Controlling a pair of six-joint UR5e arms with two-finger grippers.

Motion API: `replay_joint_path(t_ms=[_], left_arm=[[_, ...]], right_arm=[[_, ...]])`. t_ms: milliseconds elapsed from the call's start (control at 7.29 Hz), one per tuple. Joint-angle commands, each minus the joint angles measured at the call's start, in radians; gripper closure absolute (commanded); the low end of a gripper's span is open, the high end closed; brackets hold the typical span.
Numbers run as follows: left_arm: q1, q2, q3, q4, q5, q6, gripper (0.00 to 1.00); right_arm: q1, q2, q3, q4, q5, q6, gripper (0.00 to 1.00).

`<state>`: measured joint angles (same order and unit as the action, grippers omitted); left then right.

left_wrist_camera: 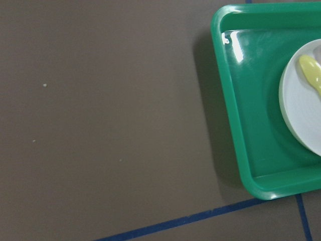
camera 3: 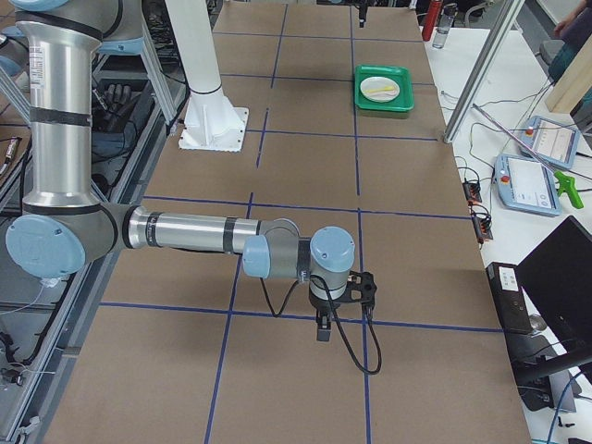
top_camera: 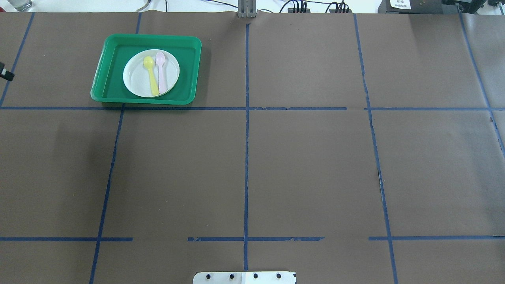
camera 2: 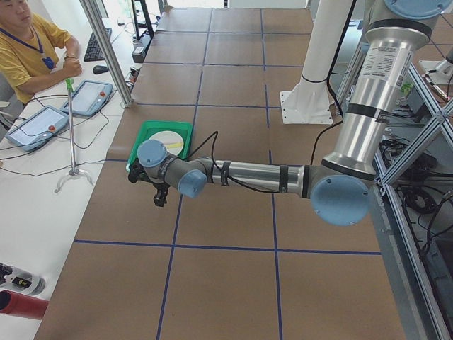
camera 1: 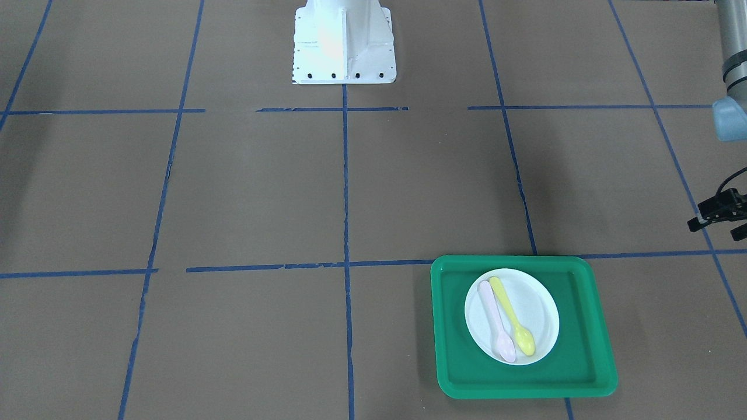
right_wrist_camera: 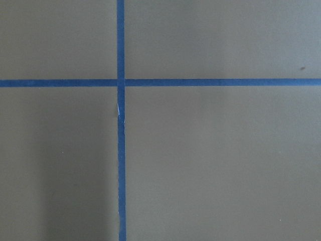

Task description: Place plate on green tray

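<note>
A large rectangular green plastic tray (camera 1: 452, 326) with rounded corners and a raised rim lies flat on the brown paper-covered worktop (camera 1: 262, 192). One of its long sides runs just beside a line of blue tape (camera 1: 346, 192).

The small round white plastic plate (camera 1: 543, 309) sits inside this tray, flat on its floor and near the middle, with green showing all around it. Two small plastic spoons lie on the plate side by side, a yellow one (camera 1: 512, 318) and a pale pink one (camera 1: 496, 321). They are nearly parallel. Their bowls point to the tray's long side farther from the robot's white base (camera 1: 344, 41).

The left gripper (camera 1: 726, 216) hangs above the worktop off one short side of the tray, apart from it and holding nothing that can be seen. Only dark parts of it show at the picture's edge, but its fingers are spread. The left wrist view looks down on one short end of the tray, with a slice of the plate and the tip of the yellow spoon.

The right gripper (camera 3: 342, 294) is well apart from the tray, towards the other end of the worktop, over a crossing of blue tape lines. Its fingers are spread.

A person in a yellow shirt (camera 2: 32, 42) sits at a white desk beyond the long side of the worktop opposite the robot's white base.
</note>
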<state>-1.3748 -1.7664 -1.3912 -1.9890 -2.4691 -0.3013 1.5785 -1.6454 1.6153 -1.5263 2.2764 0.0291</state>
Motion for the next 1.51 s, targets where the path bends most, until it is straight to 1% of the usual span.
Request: replay_joint_path(t_ms=[0,137,275,412,549,824,961,1098,1235,1373], left_arm=[[-0.073,0.157,-0.086,0.025,0.001,0.083,0.0],[-0.111,0.25,-0.145,0.025,0.002,0.085,0.0],[-0.145,0.299,-0.169,0.018,0.007,0.096,0.0],[-0.148,0.323,-0.161,0.022,0.01,0.188,0.0],[-0.15,0.369,-0.172,0.024,0.009,0.27,0.0],[-0.159,0.386,-0.195,0.025,0.12,0.28,0.0],[-0.17,0.384,-0.2,0.057,0.118,0.281,0.0],[-0.173,0.383,-0.244,0.155,0.115,0.3,0.0],[-0.213,0.377,-0.271,0.294,0.116,0.398,0.0],[-0.269,0.363,-0.293,0.371,0.122,0.465,0.0]], right_arm=[[0.0,0.001,0.0,0.0,0.0,0.0,0.0],[0.0,-0.001,0.0,0.0,0.0,0.0,0.0],[0.0,-0.001,0.0,0.0,0.0,0.0,0.0],[0.0,-0.001,0.0,0.0,0.0,0.0,0.0],[0.0,-0.001,0.0,0.0,0.0,0.0,0.0],[0.0,-0.001,0.0,0.0,0.002,0.0,0.0],[0.0,-0.001,0.0,0.0,0.002,0.0,0.0],[0.0,-0.001,0.0,0.0,0.002,0.0,0.0],[0.0,0.001,0.0,0.0,0.002,0.0,0.0],[0.0,-0.001,0.0,0.0,0.002,0.0,0.0]])
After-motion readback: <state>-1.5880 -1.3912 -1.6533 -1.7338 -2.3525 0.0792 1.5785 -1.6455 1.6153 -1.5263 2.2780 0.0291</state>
